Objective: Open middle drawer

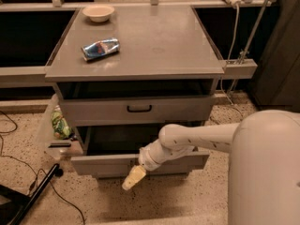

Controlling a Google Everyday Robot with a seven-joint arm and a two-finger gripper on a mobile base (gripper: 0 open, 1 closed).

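Right at the front panel of the pulled-out middle drawer [103,165], the gripper [133,177] hangs just below its centre; can't tell if it's gripping.

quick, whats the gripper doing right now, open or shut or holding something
gripper: cannot be told; it sits low against the front of the middle drawer, which stands partly open.

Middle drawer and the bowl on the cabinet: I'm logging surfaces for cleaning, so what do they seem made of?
The middle drawer looks like grey painted sheet metal: a flat, thin-edged panel with a dull sheen. The bowl is smooth and off-white, so it could be ceramic or plastic. The gripper hangs just before the drawer's front.
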